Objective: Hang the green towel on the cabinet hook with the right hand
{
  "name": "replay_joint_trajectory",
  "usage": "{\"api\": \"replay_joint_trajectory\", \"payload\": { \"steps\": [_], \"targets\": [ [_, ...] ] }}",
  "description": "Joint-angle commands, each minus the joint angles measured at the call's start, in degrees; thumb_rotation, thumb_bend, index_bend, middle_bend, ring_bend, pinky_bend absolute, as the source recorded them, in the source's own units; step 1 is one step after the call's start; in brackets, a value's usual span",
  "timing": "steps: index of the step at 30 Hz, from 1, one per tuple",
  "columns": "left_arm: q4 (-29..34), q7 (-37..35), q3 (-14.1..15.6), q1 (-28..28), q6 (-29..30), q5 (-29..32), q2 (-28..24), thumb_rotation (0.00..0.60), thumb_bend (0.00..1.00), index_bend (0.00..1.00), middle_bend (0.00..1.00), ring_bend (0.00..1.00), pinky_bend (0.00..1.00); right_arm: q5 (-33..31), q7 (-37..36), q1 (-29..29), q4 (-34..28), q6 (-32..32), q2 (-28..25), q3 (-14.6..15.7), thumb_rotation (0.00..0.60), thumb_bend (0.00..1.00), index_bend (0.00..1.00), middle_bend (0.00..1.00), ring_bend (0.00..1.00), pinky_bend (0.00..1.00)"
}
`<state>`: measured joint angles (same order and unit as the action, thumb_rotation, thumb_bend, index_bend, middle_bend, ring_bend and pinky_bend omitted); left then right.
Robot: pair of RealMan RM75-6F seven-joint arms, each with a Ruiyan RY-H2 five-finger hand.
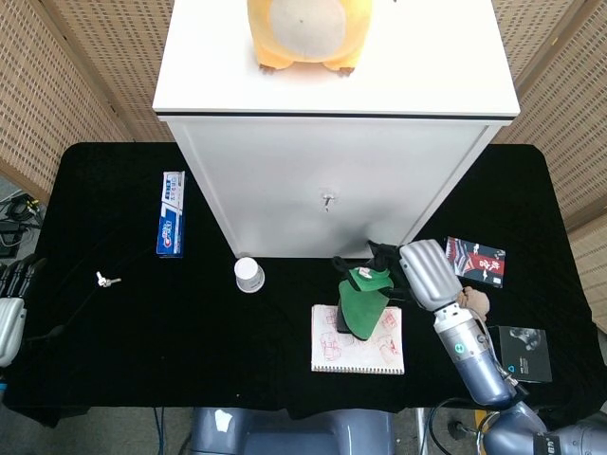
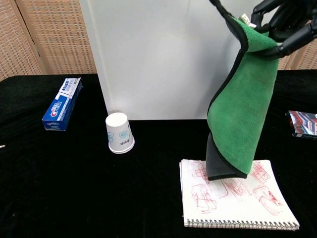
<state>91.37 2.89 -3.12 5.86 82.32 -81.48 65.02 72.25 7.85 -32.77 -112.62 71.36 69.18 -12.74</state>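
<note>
My right hand (image 1: pixel 424 269) holds the green towel (image 2: pixel 241 109) by its top edge, high above the table. In the chest view the hand (image 2: pixel 285 22) sits at the upper right and the towel hangs down with its dark-edged lower tip over the notebook (image 2: pixel 237 194). From the head view the towel (image 1: pixel 361 301) hangs below and to the right of the small metal hook (image 1: pixel 327 200) on the white cabinet's front. My left hand (image 1: pixel 9 303) shows only at the far left edge, off the table; its fingers are too cut off to read.
A white paper cup (image 2: pixel 119 132) stands upside down by the cabinet's left corner. A blue toothpaste box (image 1: pixel 171 213) and a small key (image 1: pixel 104 280) lie to the left. A printed packet (image 1: pixel 473 259), a small plush (image 1: pixel 471 302) and a black box (image 1: pixel 517 353) lie at right. A yellow plush (image 1: pixel 303 33) sits atop the cabinet.
</note>
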Motion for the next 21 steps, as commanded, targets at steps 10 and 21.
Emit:
{"api": "replay_joint_trajectory", "payload": {
  "steps": [10,21],
  "targets": [
    [0.0,0.1,0.0,0.1,-0.1,0.1,0.0,0.6,0.0,0.0,0.0,0.0,0.0,-23.3,9.2,-2.3,-11.8,-1.6,-3.9,-7.0,0.6,0.88,0.91,1.0,1.0,1.0],
    [-0.2,0.3,-0.2,0.2,-0.5,0.5,0.1,0.6,0.0,0.0,0.0,0.0,0.0,-36.1,12.7,-7.4,-14.2,-2.5,-5.4,-9.8,0.6,0.89,0.92,1.0,1.0,1.0]
  ]
}}
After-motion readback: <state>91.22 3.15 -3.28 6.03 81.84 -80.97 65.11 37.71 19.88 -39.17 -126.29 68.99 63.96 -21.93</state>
